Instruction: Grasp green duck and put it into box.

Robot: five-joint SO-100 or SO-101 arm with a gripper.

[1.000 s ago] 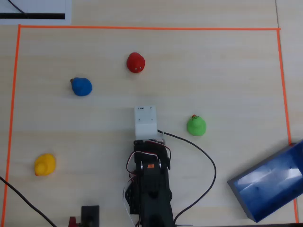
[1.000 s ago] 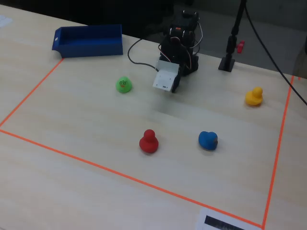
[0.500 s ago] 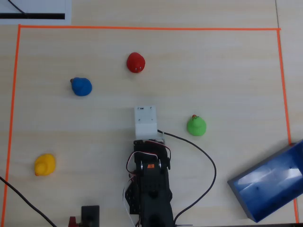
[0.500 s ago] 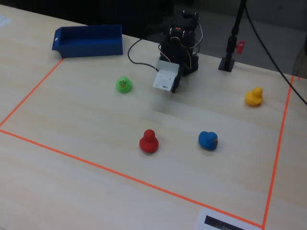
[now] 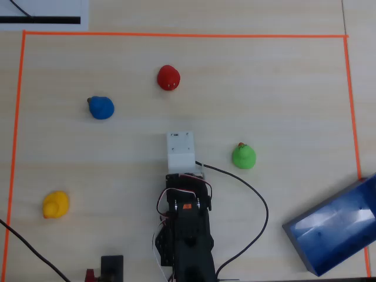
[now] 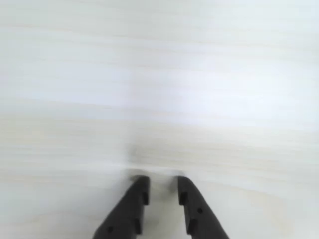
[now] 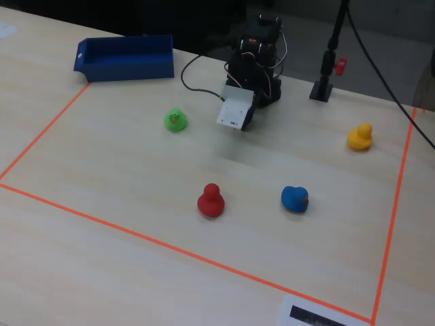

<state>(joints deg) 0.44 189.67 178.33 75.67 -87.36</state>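
Item one, the gripper (image 6: 162, 191): we are seeing its dark jaws standing slightly apart at the bottom of the wrist view, holding nothing, over bare counter (image 6: 159, 74).

Item two, the green duck (image 5: 243, 156): sitting right of centre in the overhead view, beside the arm and outside the wrist view.

Item three, the box (image 5: 336, 230): lying lower right, partly crossing the orange tape.

Risk: we are judging that a narrow opening may nudge the rounded duck away.

The green duck (image 5: 244, 157) has an orange beak. The box (image 5: 335, 232) is glossy dark blue. Other ducks are red (image 5: 168, 77), blue (image 5: 101, 107) and yellow (image 5: 56, 205). Orange tape (image 5: 176, 35) borders the pale wood table (image 5: 282, 94).
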